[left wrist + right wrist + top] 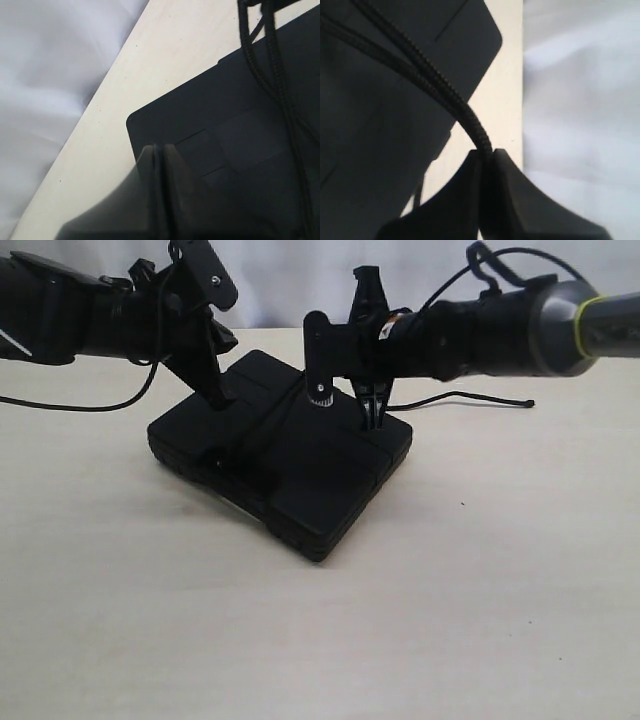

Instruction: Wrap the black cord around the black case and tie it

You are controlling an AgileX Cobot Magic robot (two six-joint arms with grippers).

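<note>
The black case [300,475] lies flat in the middle of the table. The black cord [468,394] trails off to the right on the table and ends in a knot [528,402]. Strands of it cross the case top [272,75]. My right gripper [375,420] stands at the case's far right edge, shut on the black cord [437,82], which runs taut from the fingertips [486,151] back over the case [365,150]. My left gripper [220,400] is shut with nothing seen between its jaws. Its tips [161,149] hang above the case's far left corner [200,120].
The pale wooden table [320,640] stretches wide in front of the case. A white cloth backdrop [45,80] hangs behind the table's far edge. A thin black line [100,408] curves over the table at the left under the left arm.
</note>
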